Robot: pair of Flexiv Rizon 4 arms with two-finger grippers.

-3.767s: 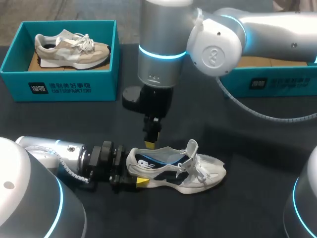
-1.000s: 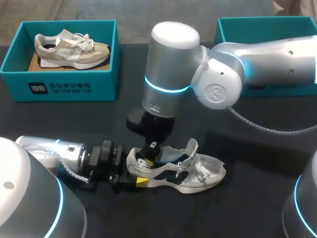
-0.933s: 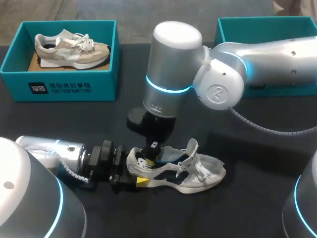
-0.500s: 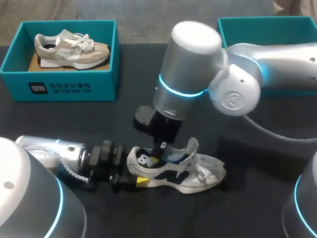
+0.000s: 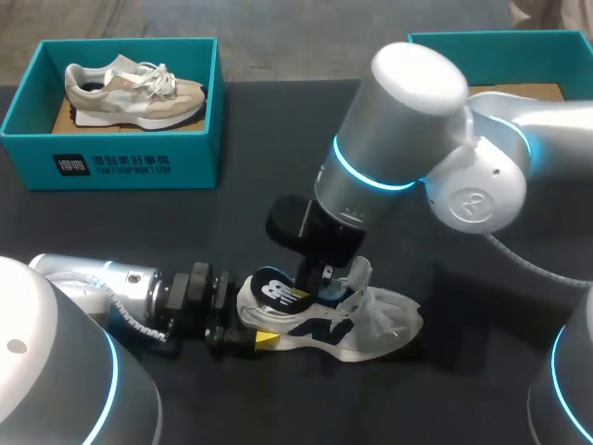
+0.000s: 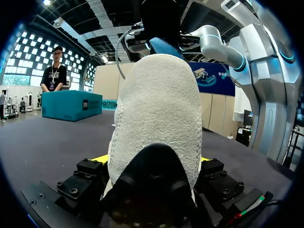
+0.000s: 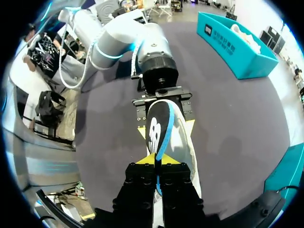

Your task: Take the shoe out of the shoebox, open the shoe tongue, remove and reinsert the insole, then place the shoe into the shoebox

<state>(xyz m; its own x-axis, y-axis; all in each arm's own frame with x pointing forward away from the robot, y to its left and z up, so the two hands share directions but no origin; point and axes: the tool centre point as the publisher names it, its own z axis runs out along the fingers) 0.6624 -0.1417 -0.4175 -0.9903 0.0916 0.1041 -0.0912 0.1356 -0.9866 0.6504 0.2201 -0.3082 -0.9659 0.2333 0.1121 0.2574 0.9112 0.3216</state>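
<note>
White-and-navy mesh sneaker [image 5: 371,329] lies on its sole on the black table [image 5: 185,222], well apart from both boxes. Its long axis runs across the table, heel toward the left arm and toe toward the right side.

Left gripper [image 6: 152,160] comes in level and is clamped on the heel, one yellow finger on each side.

Right gripper [image 7: 156,160] hangs just over the shoe opening and pinches the dark insole with white logo [image 5: 278,292]. The insole is partly out. Its free end is tilted up over the heel collar and points from the right gripper toward the left one, along the shoe's axis. How much of its front end is inside the shoe is hidden.

Likely step: insole removal, with a pull up and away from the toe to free it.

Open teal cardboard shoebox [image 5: 482,42] sits far right. Another teal box [image 5: 120,162] at far left holds a beige sneaker [image 5: 130,91].
</note>
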